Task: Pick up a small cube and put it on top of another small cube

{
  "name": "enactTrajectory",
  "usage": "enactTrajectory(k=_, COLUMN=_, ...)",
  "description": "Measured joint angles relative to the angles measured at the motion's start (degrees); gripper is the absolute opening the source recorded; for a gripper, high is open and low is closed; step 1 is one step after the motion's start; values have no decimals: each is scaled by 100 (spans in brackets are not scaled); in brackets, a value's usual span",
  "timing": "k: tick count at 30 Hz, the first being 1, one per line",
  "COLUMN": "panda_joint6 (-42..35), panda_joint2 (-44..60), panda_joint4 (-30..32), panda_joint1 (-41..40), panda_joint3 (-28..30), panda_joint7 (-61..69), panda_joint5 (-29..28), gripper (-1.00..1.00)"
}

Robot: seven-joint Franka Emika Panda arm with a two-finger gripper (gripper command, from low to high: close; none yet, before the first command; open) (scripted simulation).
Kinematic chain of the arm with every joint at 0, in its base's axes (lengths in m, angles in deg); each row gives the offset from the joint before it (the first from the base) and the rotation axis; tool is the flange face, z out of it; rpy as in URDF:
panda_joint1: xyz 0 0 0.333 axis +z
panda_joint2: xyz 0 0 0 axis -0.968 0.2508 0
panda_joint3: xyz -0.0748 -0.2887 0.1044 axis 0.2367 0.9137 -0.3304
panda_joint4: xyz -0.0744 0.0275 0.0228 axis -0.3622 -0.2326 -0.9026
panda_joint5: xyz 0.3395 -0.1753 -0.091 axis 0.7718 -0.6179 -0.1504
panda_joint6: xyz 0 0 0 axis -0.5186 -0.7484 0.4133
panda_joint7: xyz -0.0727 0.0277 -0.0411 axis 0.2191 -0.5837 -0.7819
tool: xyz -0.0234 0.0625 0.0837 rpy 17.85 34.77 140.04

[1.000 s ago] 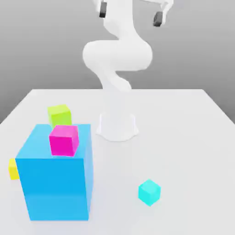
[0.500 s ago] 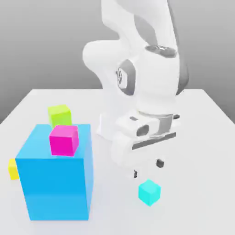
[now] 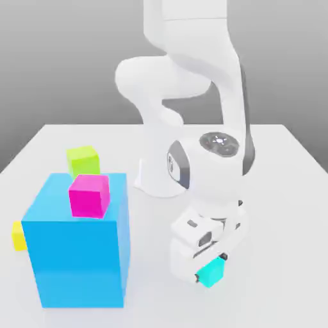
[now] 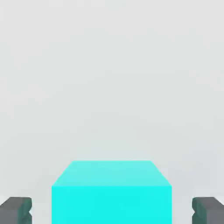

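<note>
The small cube [image 3: 211, 274], turquoise-cyan, rests on the white table toward the front of the exterior view's right. My gripper [image 3: 209, 268] has come straight down over it, the white hand covering the cube's top. In the hand view the small cube [image 4: 111, 192] sits between the two dark fingertips [image 4: 15, 210], with a visible gap on each side, so the gripper is open around it. A small yellow cube [image 3: 18, 236] peeks out from behind the big blue cube at the exterior view's left.
A huge sky-blue cube [image 3: 77, 256] stands at the front left with a magenta cube [image 3: 90, 195] on top. A lime-green cube [image 3: 83, 160] lies behind it. The arm's white base [image 3: 163, 176] stands mid-table. The table [image 3: 282, 211] is bare to the right.
The hand came down from high above the table to the turquoise cube, and its fingers now straddle the cube. No cube has moved.
</note>
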Motion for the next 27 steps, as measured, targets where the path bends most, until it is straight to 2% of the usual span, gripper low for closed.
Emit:
enactTrajectory(k=5, panda_joint6=-54, panda_joint2=-67, panda_joint4=9, panda_joint1=-52, panda_joint3=-58, panda_joint7=7, panda_joint5=16, gripper=-100)
enactTrajectory(k=15, panda_joint6=-1026, panda_joint2=-1285, panda_joint4=257, panda_joint1=-423, panda_joint3=-592, panda_joint7=522, panda_joint5=680, gripper=-100)
enactTrajectory(k=22, panda_joint6=-2542, panda_joint2=-2190, panda_joint4=-315, panda_joint1=-986, panda_joint3=-368, panda_joint7=-470, panda_joint5=-294, gripper=-100)
enactTrajectory(k=27, panda_joint6=-3824, panda_joint2=-3071, panda_joint4=-749, panda_joint1=-1357, panda_joint3=-245, panda_joint7=-1084, panda_joint5=-447, gripper=-100)
